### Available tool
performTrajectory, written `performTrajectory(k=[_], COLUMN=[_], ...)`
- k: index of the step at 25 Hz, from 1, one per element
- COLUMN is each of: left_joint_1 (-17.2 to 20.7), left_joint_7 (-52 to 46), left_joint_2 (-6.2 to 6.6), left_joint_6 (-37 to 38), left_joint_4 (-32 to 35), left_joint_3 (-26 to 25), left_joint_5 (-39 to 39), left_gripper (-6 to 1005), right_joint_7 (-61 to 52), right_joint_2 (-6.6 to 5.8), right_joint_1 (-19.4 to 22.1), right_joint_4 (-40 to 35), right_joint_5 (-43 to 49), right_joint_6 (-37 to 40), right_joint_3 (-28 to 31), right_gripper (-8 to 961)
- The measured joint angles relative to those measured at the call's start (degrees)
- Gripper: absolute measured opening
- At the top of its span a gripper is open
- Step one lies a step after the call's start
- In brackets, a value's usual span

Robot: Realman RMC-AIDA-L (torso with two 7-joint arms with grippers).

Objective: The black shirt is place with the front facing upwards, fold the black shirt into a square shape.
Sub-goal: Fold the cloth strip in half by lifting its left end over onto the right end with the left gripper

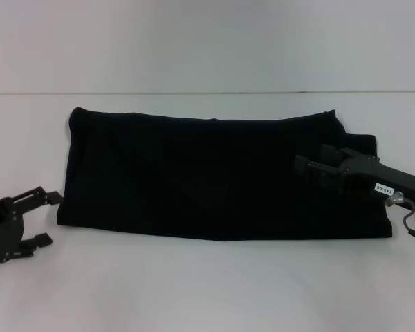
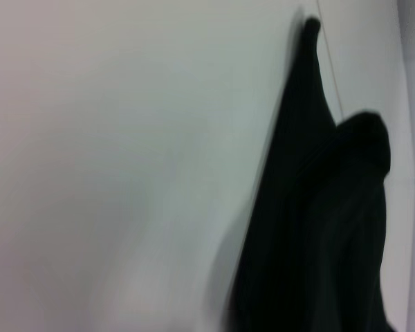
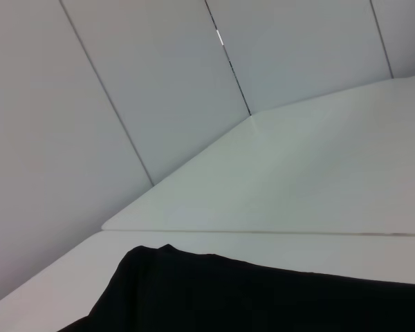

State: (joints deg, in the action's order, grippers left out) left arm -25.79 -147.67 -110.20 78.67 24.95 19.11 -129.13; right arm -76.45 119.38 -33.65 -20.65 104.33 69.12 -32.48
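Across the middle of the white desk (image 1: 207,290) lies the black shirt (image 1: 207,176), folded into a long horizontal band whose long sides run parallel to the desk's near and far edges. No lettering or label shows on the upper surface. At the band's right end a second layer of cloth sticks out slightly beyond the top layer.

Right claw (image 1: 317,166): positioned over the right end of the black shirt, pointing toward the desk's left side, its arm entering from the right edge. Its fingers are parted wide above the dark cloth.

Left claw (image 1: 45,218): resting low near the desk's left edge, just beside the shirt's near left corner, fingers spread apart and holding nothing.

The left wrist view shows the shirt's edge (image 2: 318,228) on the bare desk; the right wrist view shows a shirt corner (image 3: 249,294) below a panelled wall (image 3: 124,83).
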Motion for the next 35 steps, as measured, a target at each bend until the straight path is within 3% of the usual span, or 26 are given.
performTrajectory(k=[11, 22, 30, 35], left_joint_1=[-1.8, -3.6, -5.7, -6.6], left_joint_7=[-0.2, -0.2, 1.3, 3.0], left_joint_2=[-0.6, -2.2, -2.02, -2.41], left_joint_6=[-4.7, -8.4, -10.1, -10.4], left_joint_4=[-3.1, -3.3, -3.8, -3.0], left_joint_3=[-1.8, -1.9, 0.2, 2.0], left_joint_5=[-0.2, 0.1, -0.8, -1.2], left_gripper=[964, 964, 962, 817], right_joint_7=[0.2, 0.1, 0.2, 0.4], right_joint_2=[0.07, 0.05, 0.05, 0.06], right_joint_1=[-0.1, -0.2, -0.2, -0.2], right_joint_4=[0.3, 0.6, 0.7, 0.7], right_joint_5=[0.0, 0.0, 0.0, 0.0], right_joint_6=[-0.1, 0.0, 0.0, 0.0], right_joint_3=[0.0, 0.0, -0.3, -1.7], right_gripper=[889, 888, 888, 889])
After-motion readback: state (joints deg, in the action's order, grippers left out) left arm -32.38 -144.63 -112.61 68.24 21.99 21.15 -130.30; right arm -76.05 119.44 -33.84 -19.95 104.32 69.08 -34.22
